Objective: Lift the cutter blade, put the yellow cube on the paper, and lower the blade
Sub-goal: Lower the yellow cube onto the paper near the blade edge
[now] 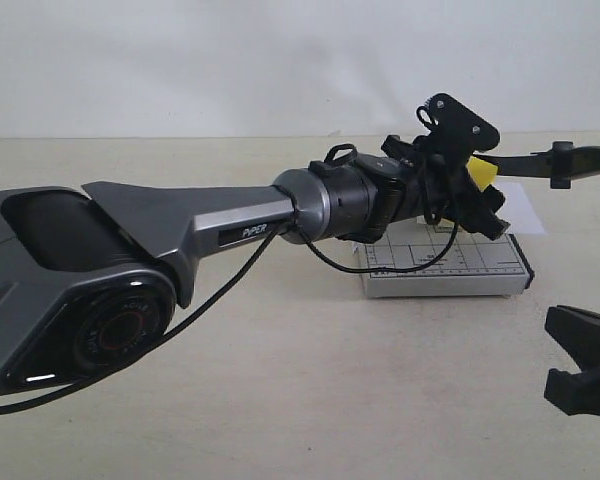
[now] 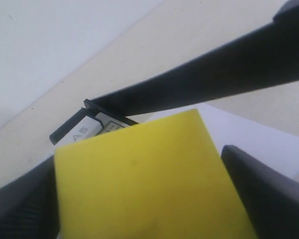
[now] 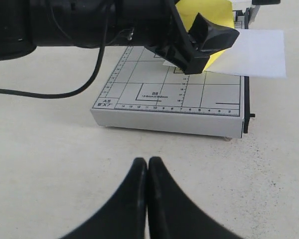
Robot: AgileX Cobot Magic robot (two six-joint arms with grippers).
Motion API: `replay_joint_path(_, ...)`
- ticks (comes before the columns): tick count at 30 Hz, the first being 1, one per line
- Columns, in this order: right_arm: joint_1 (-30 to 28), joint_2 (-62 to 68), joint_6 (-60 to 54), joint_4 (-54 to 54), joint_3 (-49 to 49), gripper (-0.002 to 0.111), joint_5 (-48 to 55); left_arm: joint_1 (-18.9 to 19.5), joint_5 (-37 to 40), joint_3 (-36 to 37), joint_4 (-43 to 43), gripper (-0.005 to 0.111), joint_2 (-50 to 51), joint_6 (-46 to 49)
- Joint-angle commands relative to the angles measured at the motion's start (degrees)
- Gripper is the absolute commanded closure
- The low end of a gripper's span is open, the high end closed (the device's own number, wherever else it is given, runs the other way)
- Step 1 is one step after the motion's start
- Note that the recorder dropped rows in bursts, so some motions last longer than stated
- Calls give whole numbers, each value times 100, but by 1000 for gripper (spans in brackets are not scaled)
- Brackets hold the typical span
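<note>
Left tool (image 2: 145, 201) clamps the yellow cube (image 2: 139, 169) over the paper (image 3: 259, 52), beside the raised cutter blade (image 1: 540, 162); right tool (image 3: 148, 199) sits closed, empty. Raising looks done; releasing the cube and lowering the blade are left.

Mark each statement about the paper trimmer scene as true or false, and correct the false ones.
1. The left gripper holds the yellow cube. True.
2. The cutter blade lies flat on the grey board. False: it is raised, angled up off the board.
3. The right gripper is shut and holds nothing. True.
4. The paper lies wholly within the board. False: it sticks out past the board's edge on the blade side.
5. The right gripper grips the blade's handle. False: it is apart from the trimmer, over the bare table.
</note>
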Motion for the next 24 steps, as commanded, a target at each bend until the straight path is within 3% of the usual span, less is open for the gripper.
replay_joint_path(1, -8, 2, -5, -28, -15, 109, -75, 16, -71, -4, 79, 23, 40, 26)
replay_joint_path(4, -8, 2, -5, -28, -15, 109, -75, 16, -71, -4, 79, -4, 40, 26)
replay_joint_path(19, -8, 2, -5, -156, -15, 109, -110, 4, -266, -4, 190, -3, -683, 15)
replay_joint_path(24, -8, 2, -5, -156, -15, 109, -121, -15, -329, 7, -234, -3, -1100, 1)
